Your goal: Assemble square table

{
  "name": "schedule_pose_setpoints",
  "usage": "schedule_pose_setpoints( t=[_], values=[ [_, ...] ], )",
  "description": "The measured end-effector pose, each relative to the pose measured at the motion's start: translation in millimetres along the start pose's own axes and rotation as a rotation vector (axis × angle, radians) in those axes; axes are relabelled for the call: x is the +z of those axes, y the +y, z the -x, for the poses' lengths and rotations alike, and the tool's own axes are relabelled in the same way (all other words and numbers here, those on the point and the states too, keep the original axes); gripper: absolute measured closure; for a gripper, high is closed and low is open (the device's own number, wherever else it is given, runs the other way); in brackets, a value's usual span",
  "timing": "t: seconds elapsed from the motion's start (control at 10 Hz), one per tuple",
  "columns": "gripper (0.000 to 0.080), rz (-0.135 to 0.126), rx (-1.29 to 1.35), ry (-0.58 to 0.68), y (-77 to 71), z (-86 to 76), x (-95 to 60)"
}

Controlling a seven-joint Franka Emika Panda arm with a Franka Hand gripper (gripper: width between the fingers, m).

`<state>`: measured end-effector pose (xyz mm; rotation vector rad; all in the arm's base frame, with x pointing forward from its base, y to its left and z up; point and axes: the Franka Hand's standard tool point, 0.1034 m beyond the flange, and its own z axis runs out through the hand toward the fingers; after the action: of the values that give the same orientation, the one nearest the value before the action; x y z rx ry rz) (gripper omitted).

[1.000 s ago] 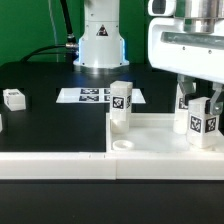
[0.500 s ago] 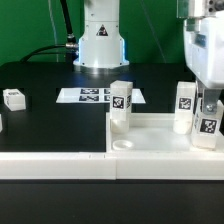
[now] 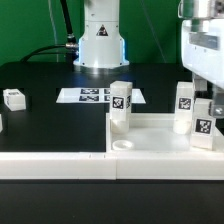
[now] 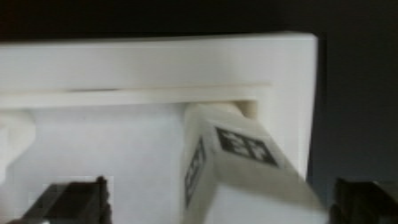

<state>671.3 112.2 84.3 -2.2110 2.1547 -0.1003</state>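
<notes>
The white square table top (image 3: 150, 140) lies at the front of the exterior view's right, rim up. Three short white tagged legs stand in its corners: one at the back left (image 3: 120, 106), one at the back right (image 3: 185, 105) and one at the near right (image 3: 204, 128). My gripper (image 3: 209, 106) hangs just above the near right leg. In the wrist view that leg (image 4: 240, 160) stands between my fingers (image 4: 71, 200), which are wide apart and do not touch it. My gripper (image 4: 217, 205) is open and empty.
A loose white leg (image 3: 14, 98) lies at the exterior view's left. The marker board (image 3: 92, 96) lies behind the table top, before the robot base (image 3: 100, 45). A long white rail (image 3: 55, 165) runs along the front.
My gripper has opened around the near right leg and shifted toward the exterior view's right. The leg stays standing in its corner.
</notes>
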Motion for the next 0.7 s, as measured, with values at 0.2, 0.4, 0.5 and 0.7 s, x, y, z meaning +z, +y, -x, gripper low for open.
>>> schedule_pose_setpoints(
  t=[0.2, 0.4, 0.5, 0.7],
  values=[
    [0.0157, 0.007, -0.291, 0.020, 0.4, 10.0, 5.2],
    [0.0151, 0.006, -0.430, 0.021, -0.5, 8.1, 4.7],
    [0.0150, 0.006, -0.486, 0.021, -0.6, 7.9, 4.7],
    [0.0150, 0.026, -0.780, 0.042, -2.0, 1.1, 4.5]
  ],
)
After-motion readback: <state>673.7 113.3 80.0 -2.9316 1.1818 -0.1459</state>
